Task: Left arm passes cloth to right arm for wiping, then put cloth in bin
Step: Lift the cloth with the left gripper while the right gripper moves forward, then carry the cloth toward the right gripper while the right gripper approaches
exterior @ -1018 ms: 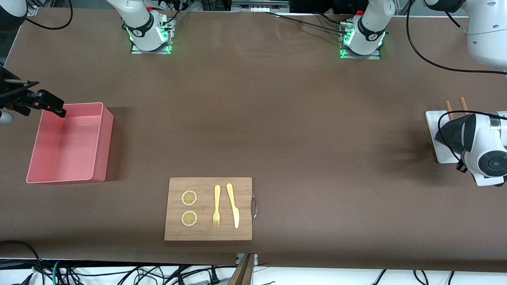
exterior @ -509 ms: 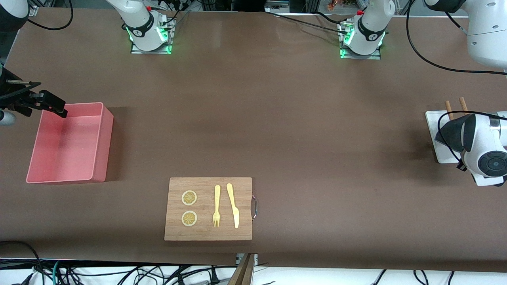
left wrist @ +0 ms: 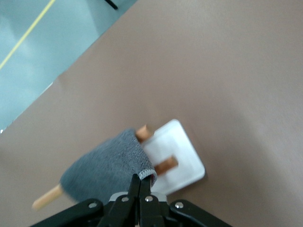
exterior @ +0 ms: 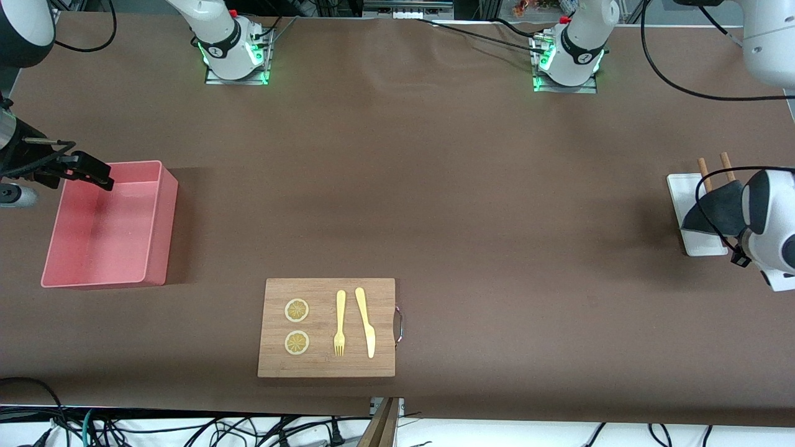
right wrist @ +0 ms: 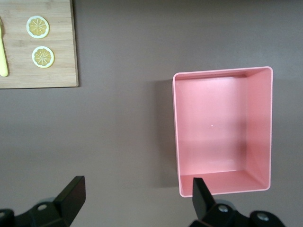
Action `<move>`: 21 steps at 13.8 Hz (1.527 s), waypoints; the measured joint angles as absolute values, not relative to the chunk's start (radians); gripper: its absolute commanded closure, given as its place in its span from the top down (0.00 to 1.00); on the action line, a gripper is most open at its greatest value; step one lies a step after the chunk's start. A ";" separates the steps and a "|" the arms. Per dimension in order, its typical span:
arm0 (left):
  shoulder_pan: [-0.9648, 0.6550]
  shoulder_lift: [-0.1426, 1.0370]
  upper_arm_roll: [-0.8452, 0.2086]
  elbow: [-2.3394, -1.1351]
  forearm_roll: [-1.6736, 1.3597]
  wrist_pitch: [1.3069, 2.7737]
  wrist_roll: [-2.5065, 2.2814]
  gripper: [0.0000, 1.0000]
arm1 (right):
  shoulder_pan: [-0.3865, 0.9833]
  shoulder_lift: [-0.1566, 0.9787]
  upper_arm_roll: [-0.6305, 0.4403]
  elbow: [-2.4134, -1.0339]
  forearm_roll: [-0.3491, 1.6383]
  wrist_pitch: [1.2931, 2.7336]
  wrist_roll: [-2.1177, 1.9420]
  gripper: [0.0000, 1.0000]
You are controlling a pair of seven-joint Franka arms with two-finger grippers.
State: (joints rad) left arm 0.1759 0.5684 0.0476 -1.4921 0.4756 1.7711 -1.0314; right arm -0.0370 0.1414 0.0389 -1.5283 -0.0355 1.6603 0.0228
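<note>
My left gripper (left wrist: 142, 183) is shut on the hemmed edge of the dark grey cloth (left wrist: 102, 168) and holds it up over the small white tray (left wrist: 184, 156) at the left arm's end of the table. In the front view the cloth (exterior: 714, 208) hangs beside the left arm's white wrist, which hides the gripper. My right gripper (right wrist: 137, 196) is open and empty over the corner of the pink bin (right wrist: 222, 130). In the front view one of its fingers (exterior: 93, 172) shows above the bin's rim (exterior: 164, 180). The bin is empty.
A wooden board (exterior: 326, 366) lies near the table's front edge with two lemon slices (exterior: 297, 310), a yellow fork (exterior: 340, 323) and a yellow knife (exterior: 365, 321) on it. Wooden sticks lie on the white tray (exterior: 695, 245).
The left arm has risen a little with the cloth in its gripper. The right gripper has shifted a little over the bin's corner.
</note>
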 measured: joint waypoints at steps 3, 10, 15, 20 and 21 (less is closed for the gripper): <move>0.174 0.479 -0.042 -1.488 0.446 1.647 -1.030 0.00 | -0.037 0.167 0.039 -1.529 -0.036 1.659 0.023 1.00; 0.167 0.388 -0.227 -1.313 0.139 1.313 -1.087 0.00 | -0.008 0.216 0.045 -1.529 0.028 1.691 0.118 1.00; 0.135 0.391 -0.401 -1.302 -0.051 1.309 -1.286 0.00 | 0.134 0.277 0.052 -1.529 0.098 1.818 0.482 1.00; -0.076 0.407 -0.432 -1.303 -0.186 1.424 -1.450 0.00 | 0.216 0.330 0.052 -1.529 0.243 1.943 0.815 1.00; -0.090 0.411 -0.432 -1.303 -0.233 1.469 -1.458 0.00 | 0.227 0.337 0.052 -1.529 0.260 1.964 0.874 1.00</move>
